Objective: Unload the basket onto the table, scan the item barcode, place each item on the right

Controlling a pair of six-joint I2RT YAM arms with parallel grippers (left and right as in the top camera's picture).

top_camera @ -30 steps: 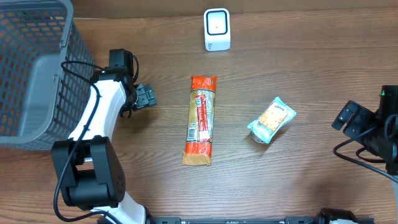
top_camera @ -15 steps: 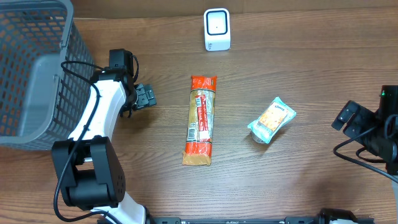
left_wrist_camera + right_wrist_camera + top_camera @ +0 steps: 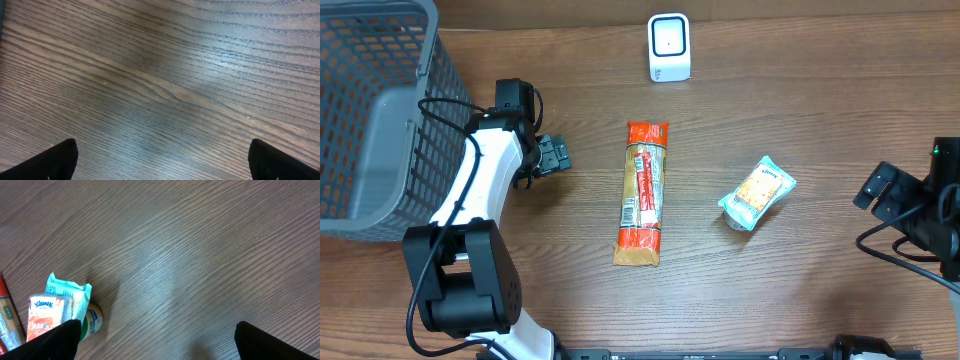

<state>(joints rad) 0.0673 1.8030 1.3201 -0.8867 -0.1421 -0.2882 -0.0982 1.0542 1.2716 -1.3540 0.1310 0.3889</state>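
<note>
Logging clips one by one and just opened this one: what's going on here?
Nothing is held. Both grippers are open and empty: the left gripper beside the basket, the right gripper near the right edge of the table. A long pasta packet and a tissue pack lie untouched mid-table; the white scanner stands at the far edge.

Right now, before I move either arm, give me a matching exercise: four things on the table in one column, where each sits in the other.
Things:
1. grey basket
2. white scanner
3. long orange packet
4. tissue pack

Places, in the overhead view:
a. centre of the table, lying lengthwise top to bottom
b. far left edge
c. top centre, upright
d. right of centre, tilted

Pairs: 1-b, 2-c, 3-a, 4-d
</note>
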